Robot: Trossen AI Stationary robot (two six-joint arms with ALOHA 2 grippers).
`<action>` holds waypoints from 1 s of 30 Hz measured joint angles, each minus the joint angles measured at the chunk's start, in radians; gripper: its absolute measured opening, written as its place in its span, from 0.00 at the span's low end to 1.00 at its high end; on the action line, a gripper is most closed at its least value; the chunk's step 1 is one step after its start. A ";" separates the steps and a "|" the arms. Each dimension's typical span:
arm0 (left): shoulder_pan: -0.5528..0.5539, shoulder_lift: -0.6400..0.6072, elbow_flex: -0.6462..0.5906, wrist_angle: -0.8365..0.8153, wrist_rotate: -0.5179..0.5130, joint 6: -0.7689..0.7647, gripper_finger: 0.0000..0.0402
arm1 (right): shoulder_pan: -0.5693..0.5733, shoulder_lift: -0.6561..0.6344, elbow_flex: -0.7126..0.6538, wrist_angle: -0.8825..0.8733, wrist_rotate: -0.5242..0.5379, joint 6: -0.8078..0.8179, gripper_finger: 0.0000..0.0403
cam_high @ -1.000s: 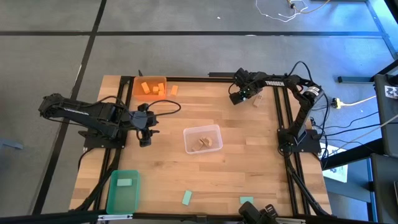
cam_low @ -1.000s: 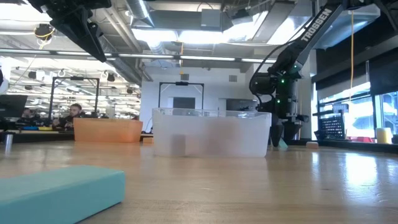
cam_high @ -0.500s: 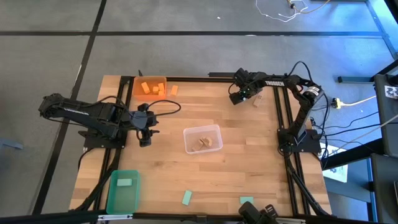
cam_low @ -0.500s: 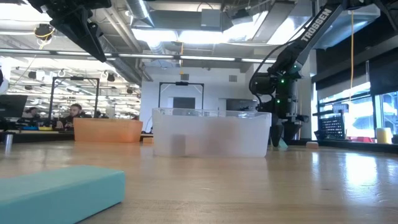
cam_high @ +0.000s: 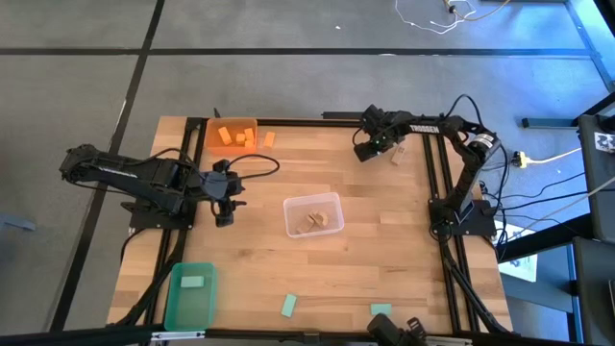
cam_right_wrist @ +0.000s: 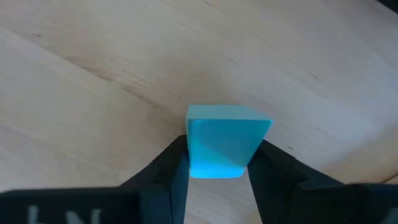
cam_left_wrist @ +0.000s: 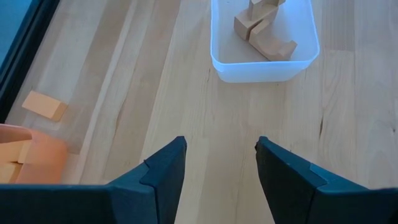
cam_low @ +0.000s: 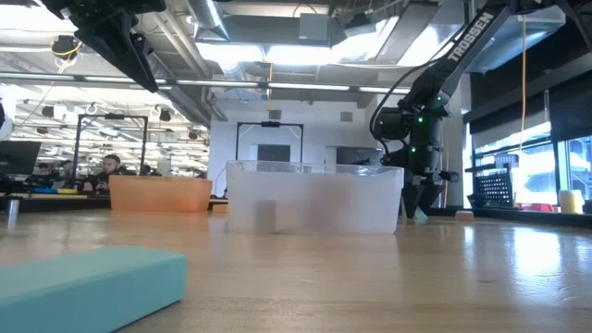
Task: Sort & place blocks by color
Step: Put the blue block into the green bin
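The right gripper [cam_right_wrist: 217,177] is low over the far right part of the table [cam_high: 384,231], its jaws pinching a mint block [cam_right_wrist: 224,146] from both sides; the block sits just above or on the wood (contact with the table cannot be told). The left gripper [cam_left_wrist: 217,180] hangs over the table's left middle, jaws spread and empty, facing the clear bin [cam_left_wrist: 264,59], which holds tan blocks [cam_left_wrist: 261,31]. The orange bin [cam_high: 231,134] at the far edge holds orange blocks [cam_high: 227,135], with one more orange block [cam_high: 269,138] just beside it. The green bin [cam_high: 190,293] at the near left holds one mint block [cam_high: 193,283]; two more mint blocks [cam_high: 288,306] lie loose along the near edge.
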 joint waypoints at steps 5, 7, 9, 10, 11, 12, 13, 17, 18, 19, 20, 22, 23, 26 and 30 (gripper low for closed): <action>0.000 0.000 0.000 0.000 0.000 0.000 0.46 | 0.021 -0.016 0.000 0.003 0.011 -0.001 0.32; 0.000 0.000 0.000 0.000 0.000 0.000 0.46 | 0.033 -0.019 0.004 -0.003 0.010 -0.001 0.32; 0.000 0.000 0.000 0.000 0.000 0.000 0.46 | 0.046 -0.017 0.019 -0.026 -0.002 -0.002 0.32; 0.000 0.000 0.000 0.000 0.000 0.000 0.46 | 0.056 -0.015 0.027 -0.037 -0.017 -0.003 0.32; 0.000 0.000 0.000 0.000 0.000 0.000 0.46 | 0.066 -0.015 0.037 -0.047 -0.030 -0.003 0.32; 0.000 0.000 0.000 0.000 -0.001 0.001 0.46 | 0.076 -0.015 0.050 -0.053 -0.035 -0.003 0.32; 0.000 0.000 0.000 0.000 -0.004 0.001 0.46 | 0.088 -0.015 0.066 -0.059 -0.035 -0.004 0.32; 0.000 0.000 0.000 0.000 -0.009 0.011 0.46 | 0.137 -0.015 0.139 -0.106 -0.018 -0.007 0.32; 0.000 0.000 0.000 0.000 -0.009 0.026 0.46 | 0.151 -0.015 0.163 -0.119 -0.017 -0.007 0.32; 0.000 0.000 0.000 0.000 -0.009 0.042 0.46 | 0.166 -0.015 0.189 -0.133 -0.018 -0.007 0.32; 0.000 0.000 0.000 0.000 -0.009 0.060 0.46 | 0.182 -0.017 0.215 -0.148 -0.018 -0.007 0.32; 0.000 0.000 0.000 0.000 -0.009 0.094 0.46 | 0.214 -0.018 0.265 -0.189 -0.019 -0.006 0.32; 0.000 0.000 0.000 0.000 -0.009 0.110 0.46 | 0.229 -0.018 0.289 -0.205 -0.020 -0.006 0.32; 0.000 0.000 0.000 0.000 -0.009 0.173 0.46 | 0.282 -0.019 0.365 -0.239 -0.048 -0.004 0.32; 0.000 0.000 0.000 0.000 -0.008 0.257 0.45 | 0.365 -0.020 0.451 -0.259 -0.101 0.009 0.32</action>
